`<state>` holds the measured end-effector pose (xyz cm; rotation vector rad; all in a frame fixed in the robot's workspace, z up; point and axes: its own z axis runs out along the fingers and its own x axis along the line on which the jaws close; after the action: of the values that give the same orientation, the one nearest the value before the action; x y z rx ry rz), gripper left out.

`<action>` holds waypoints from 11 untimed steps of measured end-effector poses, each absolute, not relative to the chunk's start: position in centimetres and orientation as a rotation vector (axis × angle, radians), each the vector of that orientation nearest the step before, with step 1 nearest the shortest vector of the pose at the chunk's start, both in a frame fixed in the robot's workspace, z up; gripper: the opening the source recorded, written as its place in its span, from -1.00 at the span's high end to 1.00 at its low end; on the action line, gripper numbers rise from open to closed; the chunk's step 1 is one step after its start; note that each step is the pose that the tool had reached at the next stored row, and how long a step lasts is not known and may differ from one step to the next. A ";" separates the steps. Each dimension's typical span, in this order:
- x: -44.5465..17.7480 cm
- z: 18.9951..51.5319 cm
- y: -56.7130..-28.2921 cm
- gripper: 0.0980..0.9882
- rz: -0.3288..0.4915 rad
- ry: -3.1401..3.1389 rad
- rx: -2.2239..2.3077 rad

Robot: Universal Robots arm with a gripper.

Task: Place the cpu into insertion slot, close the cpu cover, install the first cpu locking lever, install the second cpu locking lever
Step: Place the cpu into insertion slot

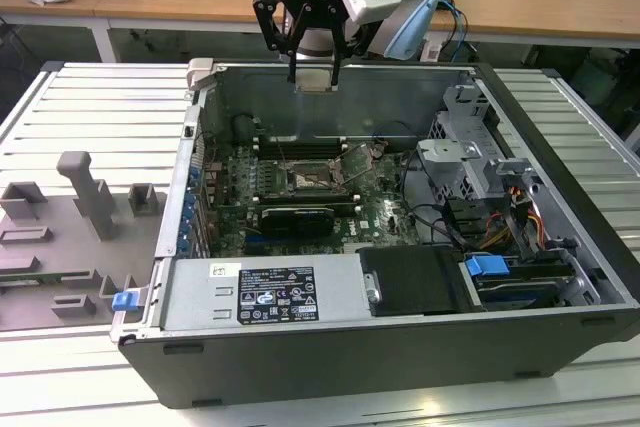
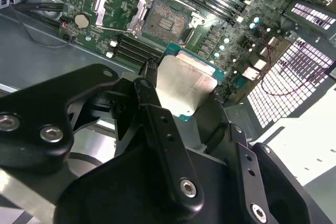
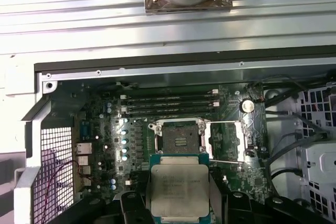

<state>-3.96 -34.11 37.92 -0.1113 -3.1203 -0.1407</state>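
The gripper [image 1: 315, 79] is clamped on the cpu [image 3: 179, 190] above the motherboard [image 3: 102, 109]. The insertion slot [image 3: 179, 139] lies bare, the cpu cover [image 3: 227, 140] standing open beside it.

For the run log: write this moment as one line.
gripper: shut on cpu, above the case | slot: empty | cover: open | cpu: not yet in slot
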 end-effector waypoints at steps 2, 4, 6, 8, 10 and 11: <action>-4.0 37.9 -34.1 0.02 -0.141 -3.120 -0.119; -4.0 37.9 -34.1 0.02 -0.141 -3.120 -0.132; -4.0 37.9 -34.1 0.02 -0.141 -3.120 -0.161; -4.0 37.9 -34.1 0.02 -0.141 -3.119 -0.186; -4.0 37.9 -34.1 0.02 -0.142 -3.117 -0.227; -4.0 37.9 -34.1 0.02 -0.142 -3.117 -0.238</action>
<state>-3.96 -34.11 37.89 -0.2384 -3.1168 -0.1416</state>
